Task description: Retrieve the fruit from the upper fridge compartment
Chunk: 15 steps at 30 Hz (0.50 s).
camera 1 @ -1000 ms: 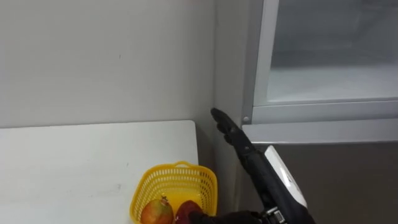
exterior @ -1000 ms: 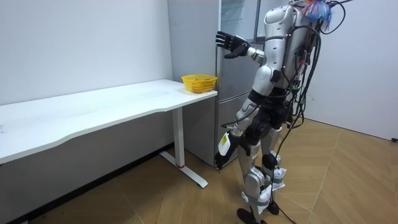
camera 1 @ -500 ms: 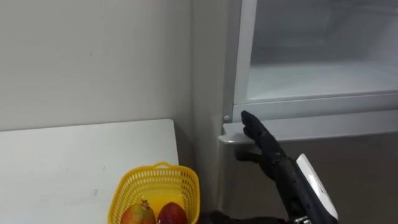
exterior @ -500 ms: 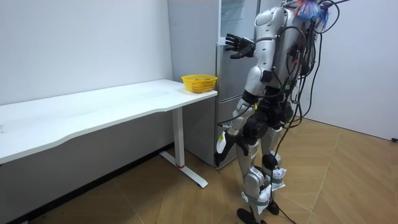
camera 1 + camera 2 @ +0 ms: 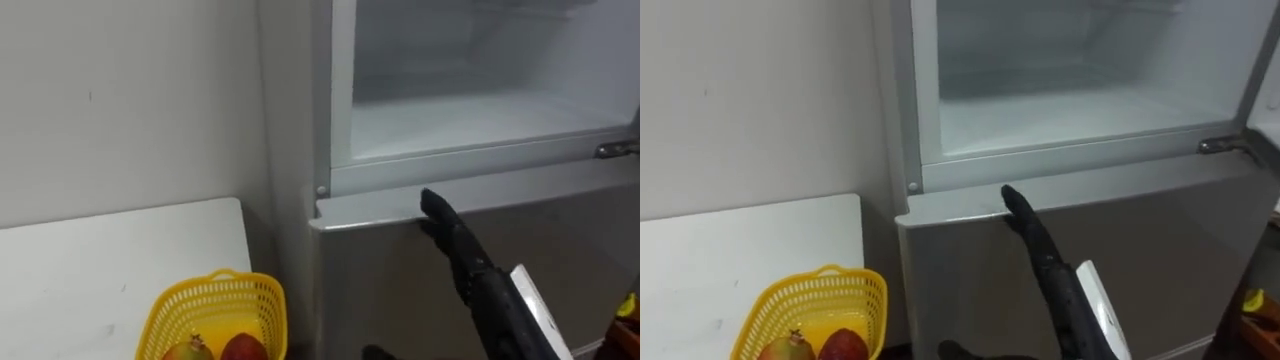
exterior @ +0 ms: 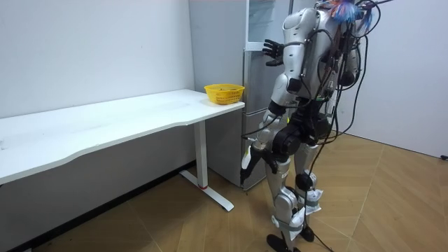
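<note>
A: Upper fridge compartment point(image 5: 480, 50) stands open. The shelf point(image 5: 460, 122) in sight is bare, so no item to retrieve is visible; deeper in or higher up, cannot tell.

B: Right hand point(image 5: 458, 248): fingers straight, gripping nothing, tips at the ledge point(image 5: 370, 210) under the opening. Left hand point(image 5: 952, 351) is low, fingers unreadable.

A: Handling?

B: A guess. If it is like the fruit point(image 5: 238, 349) in the yellow basket point(image 5: 205, 305) on the worktop point(image 5: 100, 260), it will be light, firm and chilled-slick. Wrap its middle. Ledge and door hinge point(image 5: 615, 150) crowd the reach.

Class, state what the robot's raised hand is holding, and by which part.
Nothing: the right hand is open, fingers straight, tips near the fridge ledge below the open upper compartment.
</note>
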{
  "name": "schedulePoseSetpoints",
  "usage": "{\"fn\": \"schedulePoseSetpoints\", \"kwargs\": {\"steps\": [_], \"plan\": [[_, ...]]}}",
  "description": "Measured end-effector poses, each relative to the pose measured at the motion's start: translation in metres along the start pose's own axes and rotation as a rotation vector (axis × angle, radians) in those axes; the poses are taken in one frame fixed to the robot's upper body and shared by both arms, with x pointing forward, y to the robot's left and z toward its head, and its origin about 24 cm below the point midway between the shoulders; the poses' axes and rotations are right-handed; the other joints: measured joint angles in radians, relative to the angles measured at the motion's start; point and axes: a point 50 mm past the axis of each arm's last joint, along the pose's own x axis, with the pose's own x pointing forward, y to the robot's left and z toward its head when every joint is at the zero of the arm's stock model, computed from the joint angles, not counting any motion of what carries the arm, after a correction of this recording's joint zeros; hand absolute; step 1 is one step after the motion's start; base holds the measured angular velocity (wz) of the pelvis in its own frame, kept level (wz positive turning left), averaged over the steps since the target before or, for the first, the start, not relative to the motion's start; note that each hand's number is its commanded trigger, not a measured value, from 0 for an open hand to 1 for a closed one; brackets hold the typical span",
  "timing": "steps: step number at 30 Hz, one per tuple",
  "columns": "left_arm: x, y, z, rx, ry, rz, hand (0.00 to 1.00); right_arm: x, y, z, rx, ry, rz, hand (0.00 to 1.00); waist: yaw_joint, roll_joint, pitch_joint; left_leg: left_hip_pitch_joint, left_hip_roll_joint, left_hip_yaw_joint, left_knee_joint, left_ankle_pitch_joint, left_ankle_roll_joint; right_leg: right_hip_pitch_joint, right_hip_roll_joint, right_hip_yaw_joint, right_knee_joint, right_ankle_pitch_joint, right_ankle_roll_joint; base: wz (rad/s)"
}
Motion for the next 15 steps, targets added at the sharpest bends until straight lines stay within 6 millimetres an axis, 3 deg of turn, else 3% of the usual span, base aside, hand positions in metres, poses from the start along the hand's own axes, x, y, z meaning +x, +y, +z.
{"fn": "schedulePoseSetpoints", "kwargs": {"steps": [4, 8, 12, 15], "plan": [[0.0, 0.0, 0.0, -0.001, 0.0, 0.001, 0.0, -0.012, -0.006, -0.019, -0.003, 0.12, -0.048, 0.0, -0.01, 0.003, 0.0033, -0.009, 0.006, 0.05, 0.002, -0.003, -0.002, -0.039, 0.01, 0.045, 0.026, 0.001, -0.002, -0.37], [-0.002, -0.004, -0.005, -0.02, 0.008, -0.004, 0.0, -0.022, -0.014, -0.025, 0.133, 0.175, -0.136, 0.0, -0.046, 0.0, 0.0035, -0.004, 0.009, 0.07, 0.006, -0.005, -0.005, -0.047, 0.017, 0.067, 0.022, 0.002, -0.002, -0.18], [-0.002, -0.003, -0.006, -0.02, 0.007, 0.018, 0.0, -0.037, -0.018, -0.042, 0.225, 0.274, -0.219, 0.0, -0.059, -0.007, -0.0025, 0.003, 0.01, 0.073, 0.005, -0.007, -0.008, -0.051, 0.022, 0.077, 0.024, 0.002, -0.003, -0.08], [-0.002, -0.003, -0.007, -0.041, 0.008, 0.031, 0.0, -0.06, -0.02, -0.065, 0.304, 0.417, -0.289, 0.0, -0.069, -0.011, -0.0036, 0.0, 0.011, 0.073, 0.005, -0.01, -0.01, -0.047, 0.024, 0.079, 0.023, 0.002, -0.003, 0.0]]}}
